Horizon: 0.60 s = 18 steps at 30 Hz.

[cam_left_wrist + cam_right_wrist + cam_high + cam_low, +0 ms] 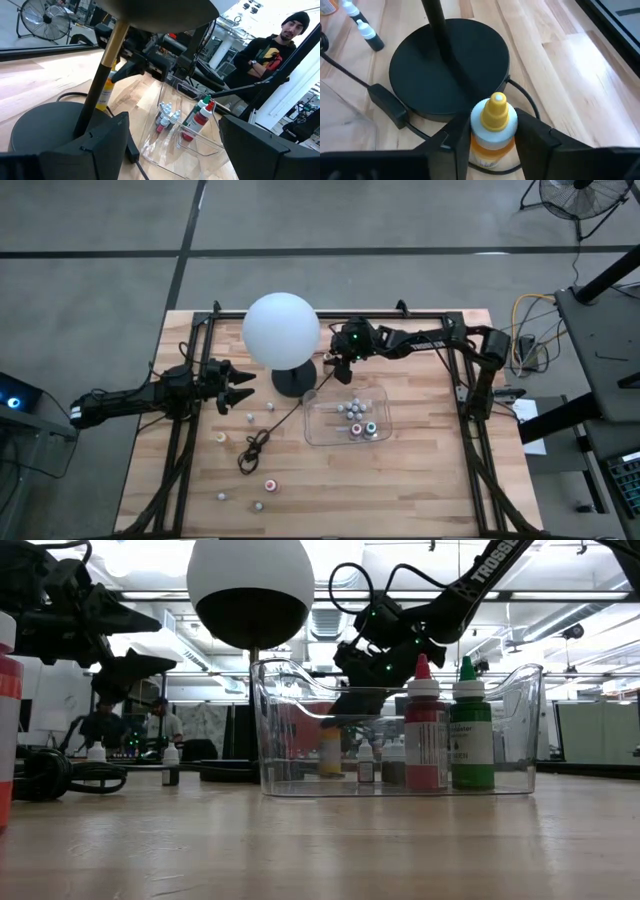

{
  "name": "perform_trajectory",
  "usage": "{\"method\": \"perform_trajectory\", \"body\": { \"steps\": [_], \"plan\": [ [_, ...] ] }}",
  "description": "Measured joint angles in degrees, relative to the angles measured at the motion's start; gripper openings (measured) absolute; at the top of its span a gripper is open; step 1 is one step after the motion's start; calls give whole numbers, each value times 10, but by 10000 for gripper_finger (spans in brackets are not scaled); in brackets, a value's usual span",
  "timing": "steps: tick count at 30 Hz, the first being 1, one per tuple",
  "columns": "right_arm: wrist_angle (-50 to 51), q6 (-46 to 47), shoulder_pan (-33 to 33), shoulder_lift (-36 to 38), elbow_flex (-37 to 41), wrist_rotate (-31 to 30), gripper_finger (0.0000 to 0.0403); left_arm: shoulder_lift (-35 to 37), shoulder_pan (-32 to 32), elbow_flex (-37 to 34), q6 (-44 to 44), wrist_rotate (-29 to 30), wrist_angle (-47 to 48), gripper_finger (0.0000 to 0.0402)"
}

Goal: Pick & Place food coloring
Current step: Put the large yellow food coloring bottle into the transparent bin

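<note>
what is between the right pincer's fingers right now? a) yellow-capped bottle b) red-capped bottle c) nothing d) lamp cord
a: in the right wrist view the right pincer has its two fingers pressed against either side of the yellow-capped bottle, which stands on the table beside the lamp base.

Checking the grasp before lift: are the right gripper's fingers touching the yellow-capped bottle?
Touching. The right wrist view shows both fingers pressed against the sides of the yellow-capped bottle, with no gap, beside the lamp base.

Grey concrete floor (pixel 100 240), a standing fan (pixel 580 198), bright ceiling lights (pixel 560 565).
</note>
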<state>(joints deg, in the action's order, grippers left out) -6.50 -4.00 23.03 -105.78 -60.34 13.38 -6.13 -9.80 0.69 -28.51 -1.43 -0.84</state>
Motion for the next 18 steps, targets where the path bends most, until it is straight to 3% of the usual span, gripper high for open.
{"method": "perform_trajectory", "body": {
  "steps": [4,18],
  "plan": [
    [12,4,0,17,6,-2,111,0,0,0,0,0,0,279],
    [97,-35,-38,171,55,-113,111,0,0,0,0,0,0,279]
  ]
}}
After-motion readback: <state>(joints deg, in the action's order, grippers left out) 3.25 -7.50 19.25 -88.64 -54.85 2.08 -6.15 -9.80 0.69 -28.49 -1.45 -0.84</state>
